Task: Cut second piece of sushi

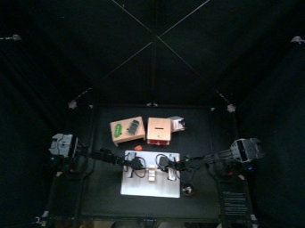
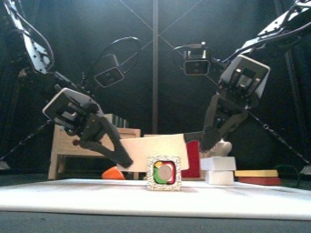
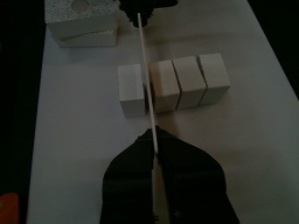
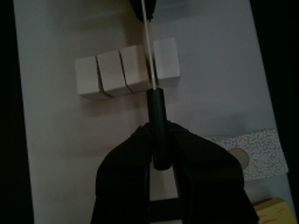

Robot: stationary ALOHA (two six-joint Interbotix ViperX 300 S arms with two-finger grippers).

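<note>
A white sushi roll lies cut on the white board (image 3: 82,131). One slice (image 3: 132,88) lies apart from the uncut remainder (image 3: 187,81), which is scored into three. In the front view the roll shows end-on (image 2: 165,173). A knife with a thin blade (image 3: 142,70) and a black handle (image 4: 156,122) spans the roll, in line with the gap beside the separated slice (image 4: 166,61). My left gripper (image 3: 155,144) is shut on the blade's end. My right gripper (image 4: 158,144) is shut on the handle. Both hang over the board (image 1: 152,178).
White foam blocks (image 3: 82,19) lie on the board past the roll, and a speckled one (image 4: 251,150) lies beside the right gripper. Two wooden boxes (image 1: 127,130) (image 1: 163,129) stand behind the board. An orange object (image 2: 112,172) lies by the box.
</note>
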